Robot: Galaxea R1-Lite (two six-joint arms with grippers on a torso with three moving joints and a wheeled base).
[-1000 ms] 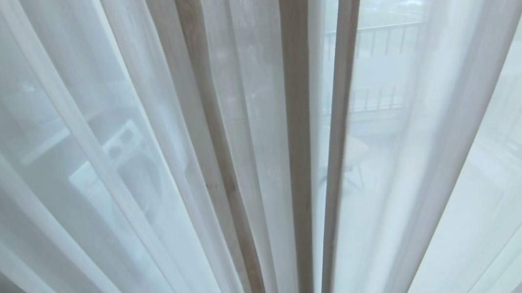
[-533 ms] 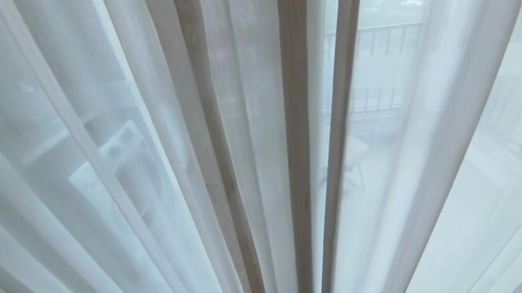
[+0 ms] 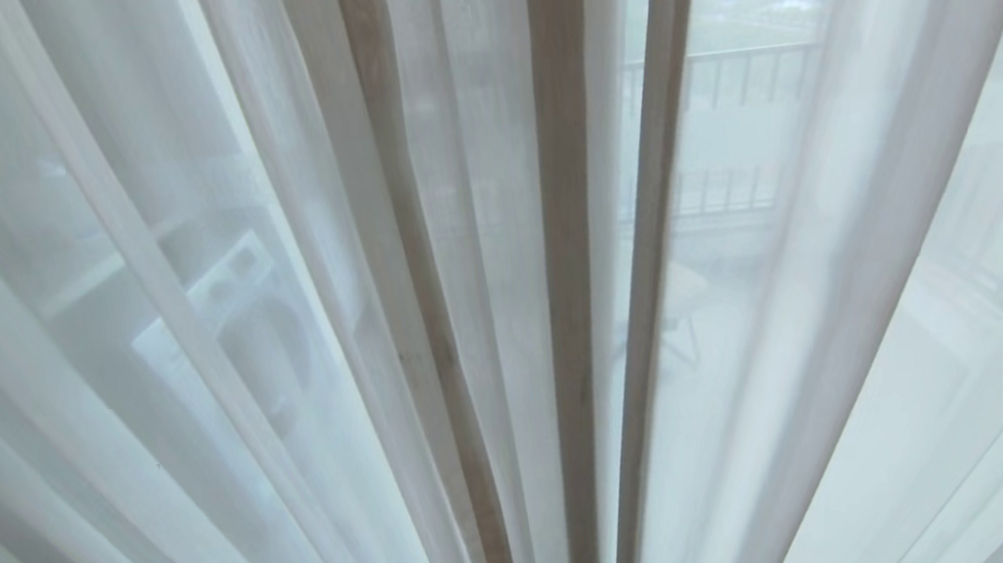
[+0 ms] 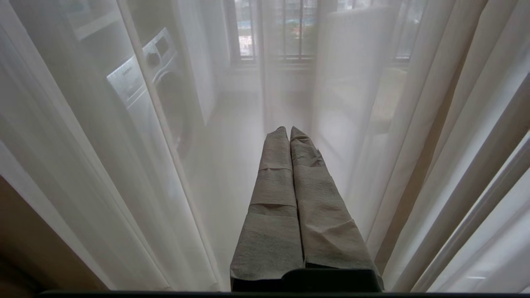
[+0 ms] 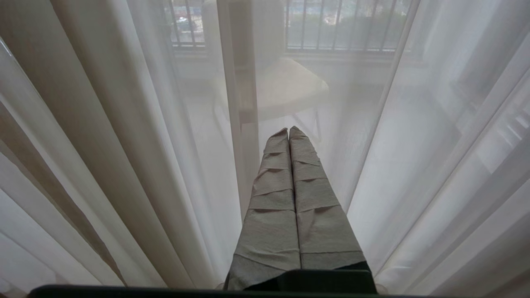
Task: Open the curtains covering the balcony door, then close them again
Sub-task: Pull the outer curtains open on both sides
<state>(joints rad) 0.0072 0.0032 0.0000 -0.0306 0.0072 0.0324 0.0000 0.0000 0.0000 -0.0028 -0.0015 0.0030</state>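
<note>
Head view: the curtains point(image 3: 504, 300) fill everything ahead of me, sheer cream-white fabric hanging in long vertical folds, with denser beige pleats bunched at the middle. Neither of my arms shows there. From my left wrist, my left gripper point(image 4: 289, 131) points straight at the cloth, its two tape-wrapped fingers point(image 4: 273, 198) pressed flat together and holding nothing; the sheer panel hangs just past the tips, and I cannot tell whether they touch it. My right gripper point(image 5: 288, 131) sits the same way, wrapped fingers point(image 5: 316, 207) closed on each other with nothing between them, facing a narrow darker fold of the curtains just beside its tips. The wrapping is grey, creased, papery; the curtain weave is fine and see-through. Through it, hazily: a washing machine point(image 4: 143, 78) beyond the left side, a pale stool point(image 5: 285, 87) beyond the right, and railing bars point(image 3: 724, 81) with blurred buildings farther off. The balcony door itself I cannot make out behind the fabric.
</note>
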